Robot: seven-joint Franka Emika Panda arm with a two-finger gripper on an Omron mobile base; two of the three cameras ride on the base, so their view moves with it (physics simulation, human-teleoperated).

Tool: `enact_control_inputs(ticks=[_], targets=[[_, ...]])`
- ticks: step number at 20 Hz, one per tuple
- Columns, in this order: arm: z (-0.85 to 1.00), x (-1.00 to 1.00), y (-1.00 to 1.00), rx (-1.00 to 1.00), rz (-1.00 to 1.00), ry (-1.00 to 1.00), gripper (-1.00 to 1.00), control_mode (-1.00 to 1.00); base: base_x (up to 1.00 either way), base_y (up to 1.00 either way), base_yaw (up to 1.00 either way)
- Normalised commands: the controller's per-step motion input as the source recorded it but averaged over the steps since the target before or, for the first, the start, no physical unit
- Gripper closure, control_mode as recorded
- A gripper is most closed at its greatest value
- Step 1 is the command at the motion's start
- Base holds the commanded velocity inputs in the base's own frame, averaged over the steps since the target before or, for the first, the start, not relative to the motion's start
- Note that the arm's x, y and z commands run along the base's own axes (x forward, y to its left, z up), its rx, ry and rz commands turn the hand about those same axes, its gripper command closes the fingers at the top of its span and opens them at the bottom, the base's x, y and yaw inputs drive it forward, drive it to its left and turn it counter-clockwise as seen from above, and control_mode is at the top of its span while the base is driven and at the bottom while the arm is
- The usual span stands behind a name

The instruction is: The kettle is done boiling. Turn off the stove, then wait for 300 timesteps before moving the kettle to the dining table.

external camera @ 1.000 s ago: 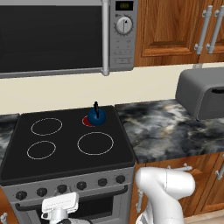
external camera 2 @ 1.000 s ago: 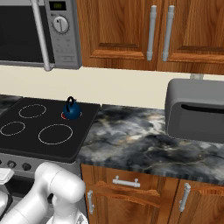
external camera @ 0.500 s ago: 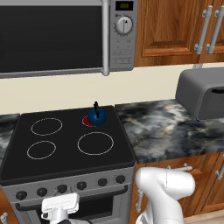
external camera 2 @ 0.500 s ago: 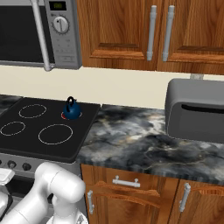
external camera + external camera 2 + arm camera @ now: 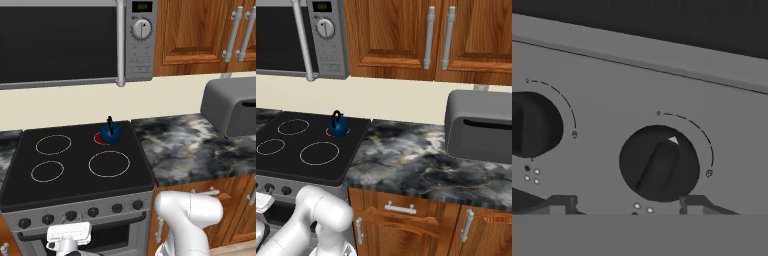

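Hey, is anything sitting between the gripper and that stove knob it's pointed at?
Nothing visible does. In the hand view the open gripper faces the dark knob on the stove front directly, with only bare steel panel around it and the fingertips short of it.

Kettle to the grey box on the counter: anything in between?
Nothing stands there. In the right base view, between the kettle and the grey box lie a strip of black cooktop and bare marbled counter.
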Motion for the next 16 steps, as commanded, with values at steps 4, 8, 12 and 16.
enact_control_inputs(ticks=[4,8,12,16], targets=[[-0.23,0.1,0.0,0.05,0.01,0.03,-1.0,-1.0,0.0,0.0,0.0],[-0.24,0.25,0.0,0.02,0.02,0.05,-1.0,-1.0,0.0,0.0,0.0],[-0.3,0.3,0.0,0.02,0.04,0.06,-1.0,-1.0,0.0,0.0,0.0],[-0.36,0.13,0.0,0.03,0.05,0.01,-1.0,-1.0,0.0,0.0,0.0]])
